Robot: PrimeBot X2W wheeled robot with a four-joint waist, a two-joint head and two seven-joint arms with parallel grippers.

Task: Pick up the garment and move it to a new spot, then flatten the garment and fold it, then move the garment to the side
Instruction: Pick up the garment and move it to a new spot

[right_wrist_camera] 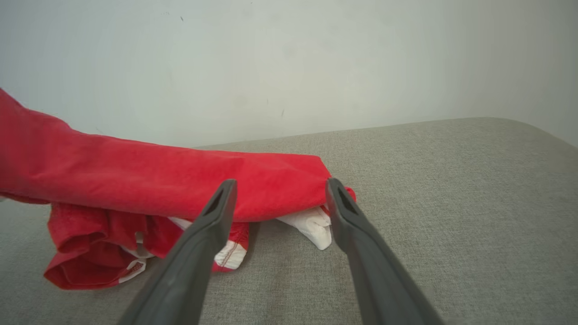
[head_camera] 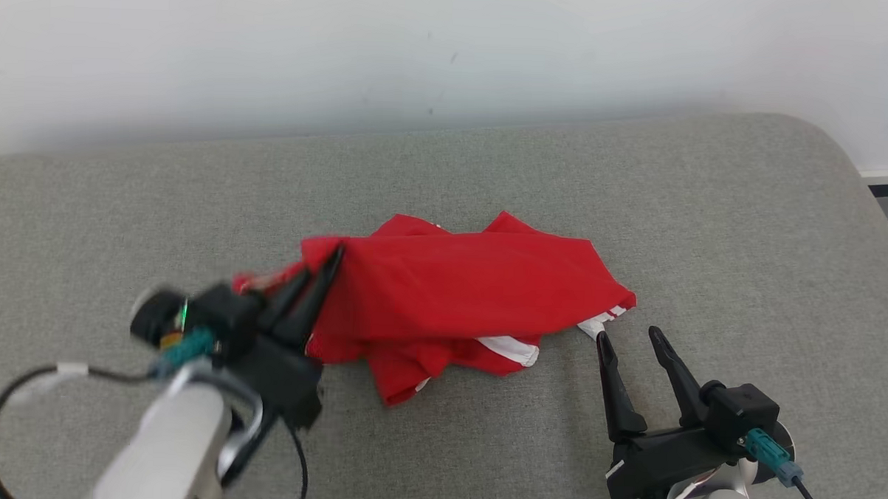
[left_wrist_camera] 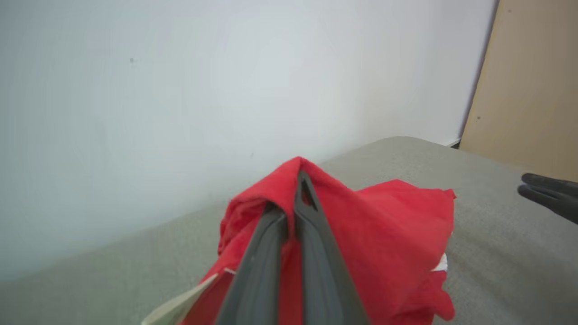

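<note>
The garment (head_camera: 472,295), red with white trim, lies crumpled near the middle of the grey cushion (head_camera: 711,200), its length running left to right; a white wall (head_camera: 421,49) stands behind the far edge. The left gripper (head_camera: 322,264) is at the garment's left end, its fingers pressed together and pinching a fold of red cloth; that corner is drawn up off the cushion into a peak over the fingertips; in the left wrist view the cloth drapes down on both sides of the fingers and away to the right. The rest of the garment rests bunched on the cushion, a red layer on top and white-edged hems poking out along the near side. The right gripper (head_camera: 628,334) sits near and just right of the garment's right end, fingers spread wide and holding nothing; its tips stand close to a white hem at that corner, touching or not I cannot tell; in the right wrist view the corner and hem lie between the two tips and just beyond them. A tan board (left_wrist_camera: 533,90) shows past the cushion's right end.
</note>
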